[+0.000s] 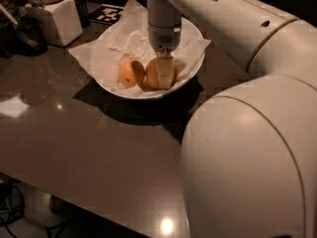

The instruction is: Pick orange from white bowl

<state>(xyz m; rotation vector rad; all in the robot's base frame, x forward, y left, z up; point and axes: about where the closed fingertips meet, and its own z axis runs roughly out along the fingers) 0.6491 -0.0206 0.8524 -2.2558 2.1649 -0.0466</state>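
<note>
Tabletop (74, 133): dark, glossy grey-brown, with a few bright lamp reflections; the far background is dark.

Markings: a card with a black-and-white square pattern (110, 14) lies flat at the far edge, just behind the bowl's paper. Its pattern is too small to make out further.

Far left: a white boxy container (58, 23) with a ribbed round top.

White bowl (194, 63): wide and shallow, set toward the far middle of the table. It is lined with crumpled white paper (96, 53) whose corners stick out past the rim on the left and far sides.

Orange (152, 74): round with plain smooth skin, resting in the near part of the bowl on the paper. Its right half is hidden behind the gripper. Just to its left, touching or nearly so, lies a smaller orange (129, 73) with a small dark dot facing the camera.

Arm (237, 24): white, entering from the upper right and running left over the bowl. Its wrist (163, 19) points straight down. A large rounded arm shell (247, 167) fills the near right.

Gripper (164, 73): down inside the bowl, pale, against the near right side of the orange. Cannot tell whether it is clamped on the fruit or standing apart.
</note>
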